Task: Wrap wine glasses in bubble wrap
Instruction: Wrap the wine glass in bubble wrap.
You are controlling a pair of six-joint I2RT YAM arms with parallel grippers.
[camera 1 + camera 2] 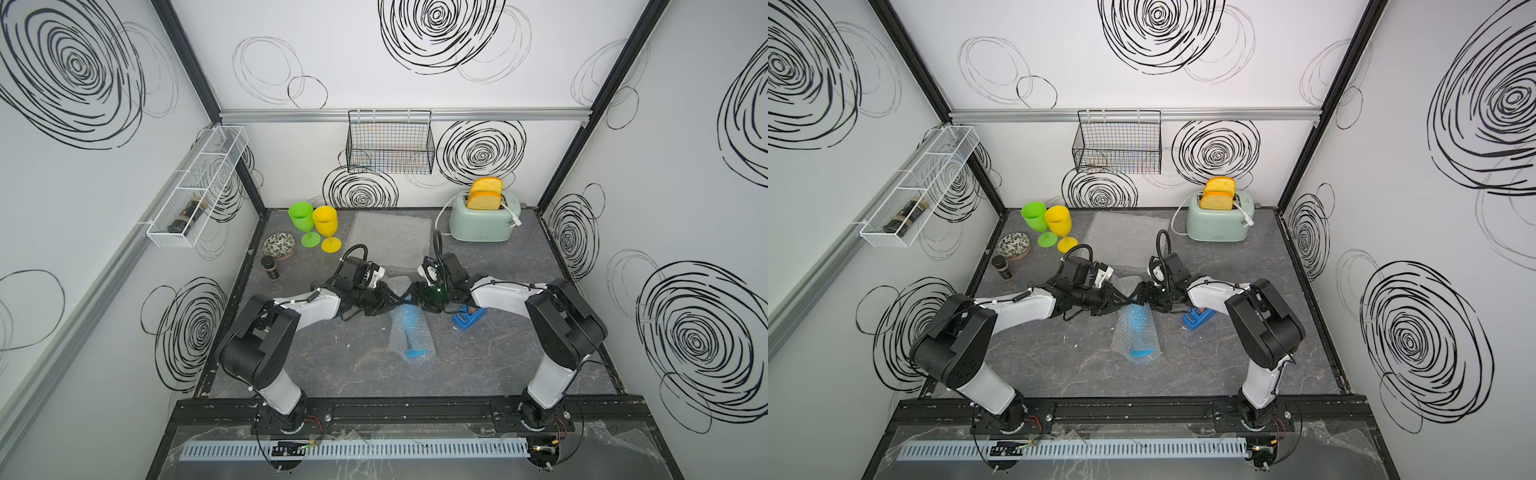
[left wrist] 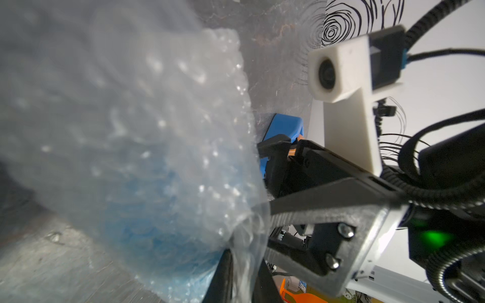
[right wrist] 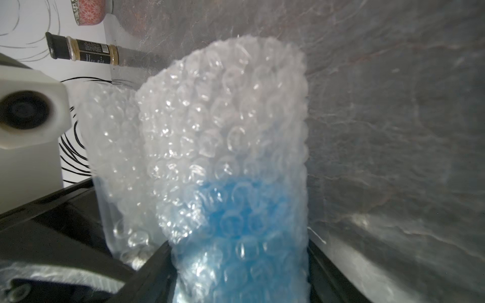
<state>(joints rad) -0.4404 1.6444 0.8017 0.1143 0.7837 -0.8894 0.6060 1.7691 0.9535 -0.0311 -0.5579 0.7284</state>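
A blue wine glass [image 1: 410, 332] lies on the table's middle, rolled in bubble wrap [image 1: 400, 343], its foot [image 1: 1140, 353] toward the front. My two grippers meet at the roll's far end. The left gripper [image 2: 244, 267] pinches a bunched edge of the film between nearly closed fingers. The right gripper [image 3: 238, 262] has a finger against each side of the wrapped blue bowl [image 3: 236, 210]. That end shows between the wrists in both top views. A spare sheet of bubble wrap [image 1: 390, 232] lies flat behind. The green glass [image 1: 302, 218] and the yellow glass [image 1: 325, 220] stand upright at the back left.
A blue tape dispenser [image 1: 469, 320] sits under the right forearm. A mint toaster [image 1: 482, 220] with toast stands at the back right. A patterned bowl [image 1: 279, 245] and a spice jar [image 1: 270, 267] stand by the left edge. A wire basket [image 1: 390, 141] hangs on the back wall.
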